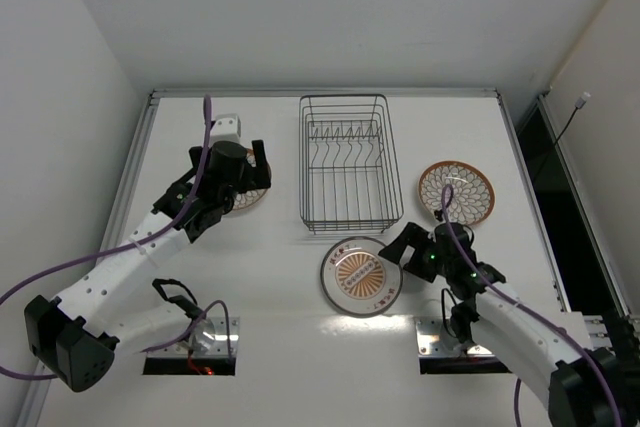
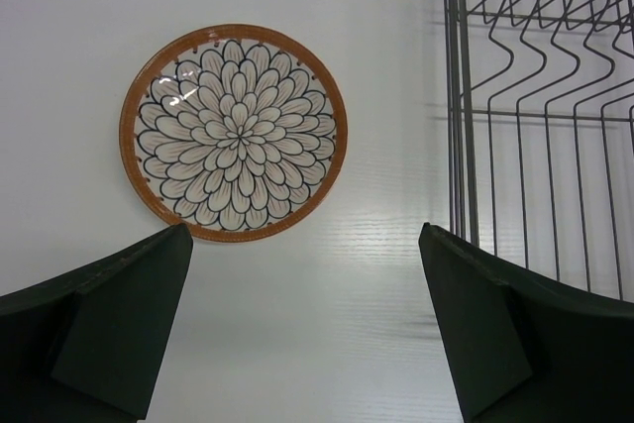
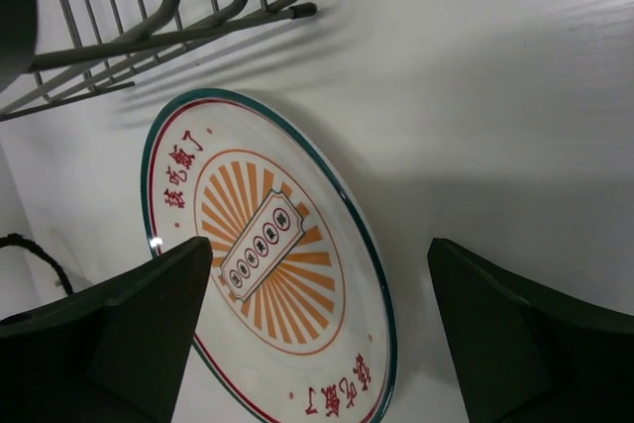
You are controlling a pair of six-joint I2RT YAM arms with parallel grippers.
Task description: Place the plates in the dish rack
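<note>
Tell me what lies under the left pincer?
A brown-rimmed petal-pattern plate, flat on the table. From above, the left pincer hides most of it; the wrist view shows it whole.

This is a robotics lab test cell, not a kitchen. The dish rack [image 1: 348, 162] stands on a bare white desk [image 1: 270, 277] with an aluminium rail [image 1: 320, 93] along the edge just behind the rack. Plain white walls [image 1: 60, 97] close in to the left of the rack and behind it. Nearer than the rack, two white arms [image 1: 130, 257] are bolted to metal mounts [image 1: 215, 332] at the desk's edge, trailing purple cables [image 1: 80, 262].
</note>
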